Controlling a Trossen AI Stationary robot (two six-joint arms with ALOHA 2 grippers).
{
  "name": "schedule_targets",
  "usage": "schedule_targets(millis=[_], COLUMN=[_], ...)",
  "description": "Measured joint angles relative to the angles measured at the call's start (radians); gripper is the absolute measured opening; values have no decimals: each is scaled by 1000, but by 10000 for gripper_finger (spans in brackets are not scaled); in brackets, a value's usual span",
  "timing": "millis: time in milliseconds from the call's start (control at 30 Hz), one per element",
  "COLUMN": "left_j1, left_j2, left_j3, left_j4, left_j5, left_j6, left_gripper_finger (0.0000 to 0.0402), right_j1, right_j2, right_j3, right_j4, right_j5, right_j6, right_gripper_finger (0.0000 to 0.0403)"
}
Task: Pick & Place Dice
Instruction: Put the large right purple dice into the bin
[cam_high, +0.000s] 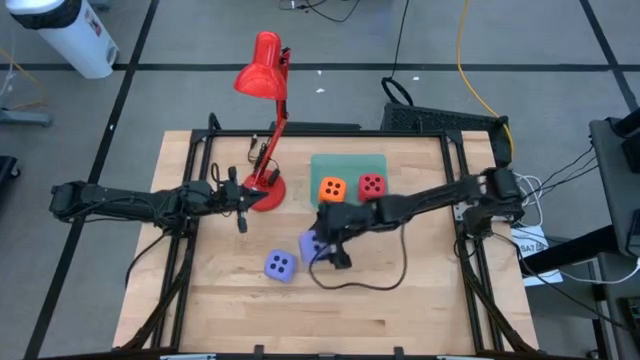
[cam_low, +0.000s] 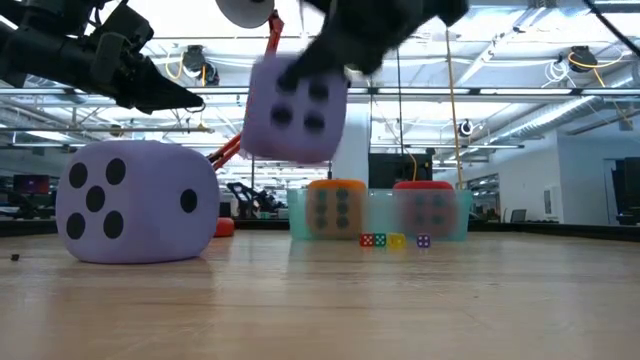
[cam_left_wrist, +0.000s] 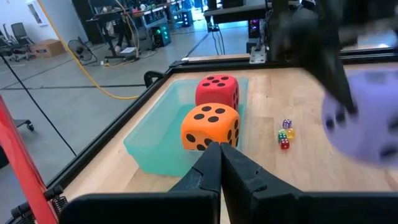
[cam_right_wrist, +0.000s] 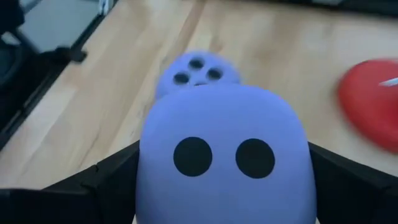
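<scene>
Your left gripper waits closed near the desk's left edge. One lavender die lies toward the front edge. Your right gripper holds the other lavender die lifted at mid-desk. Orange die and red die are already in the green tray at the back edge; two remain.

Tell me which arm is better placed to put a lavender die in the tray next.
The right. Its hand is already shut on a lavender die, lifted off the table close to the tray, where the orange die and red die sit. The left hand is shut and empty by the lamp.
</scene>
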Motion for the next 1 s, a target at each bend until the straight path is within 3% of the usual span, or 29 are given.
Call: schedule_targets(millis=[267,500,633,867,1000], left_j1=[0,0,0,0,0], left_j2=[0,0,0,0,0], left_j3=[0,0,0,0,0], left_j4=[1,15,15,15,15], left_j5=[0,0,-1,0,-1], left_j6=[-5,-1,-2,-7,-5], left_gripper_finger=[6,6,6,6,6], right_j1=[0,-55,-154,-357,-444], right_j2=[-315,-478,-453,-299,-193], right_j3=[0,1,-5,-64,-66], right_j4=[-170,-332,-368,-262,-198], right_j5=[251,582,558,486,387], right_j6=[-2,-5,-3,-57,-112], right_gripper_finger=[356,358,358,358,359])
